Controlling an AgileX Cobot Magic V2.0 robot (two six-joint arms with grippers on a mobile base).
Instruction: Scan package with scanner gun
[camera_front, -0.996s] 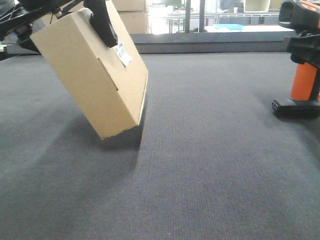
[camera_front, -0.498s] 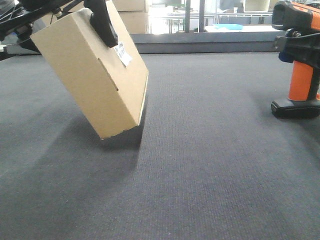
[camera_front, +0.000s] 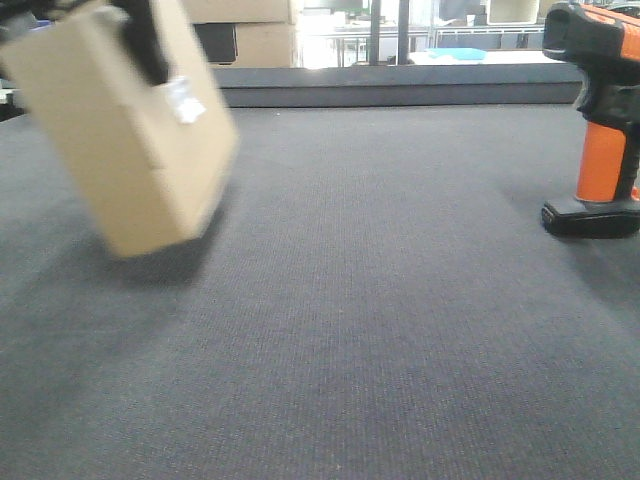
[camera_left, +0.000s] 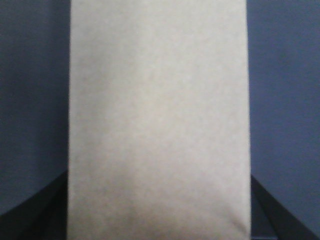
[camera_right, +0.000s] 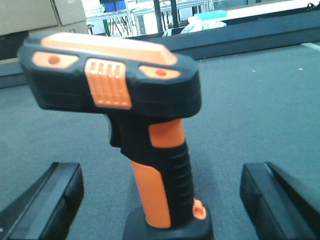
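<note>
1. The left gripper (camera_front: 140, 35) holds the cardboard box (camera_front: 125, 130) from above at the upper left of the front view. Its jaws are clamped on the box, with a dark finger lying across the box's top edge beside a small white label (camera_front: 185, 98).
2. The box hangs tilted, one lower corner pointing down, lifted clear of the desk (camera_front: 380, 300). It is blurred in this view. In the left wrist view its plain face fills the middle of the frame.
3. The right gripper (camera_right: 160, 195) sits level with the scanner gun (camera_right: 130, 105), its jaws spread wide. One finger stands on each side of the orange handle, and neither touches it.
4. The scanner stands upright on its black base at the far right edge of the desk, well apart from the box.
5. Between box and scanner lies a broad stretch of bare grey carpet. A raised dark ledge (camera_front: 400, 85) runs along the back of the desk.
</note>
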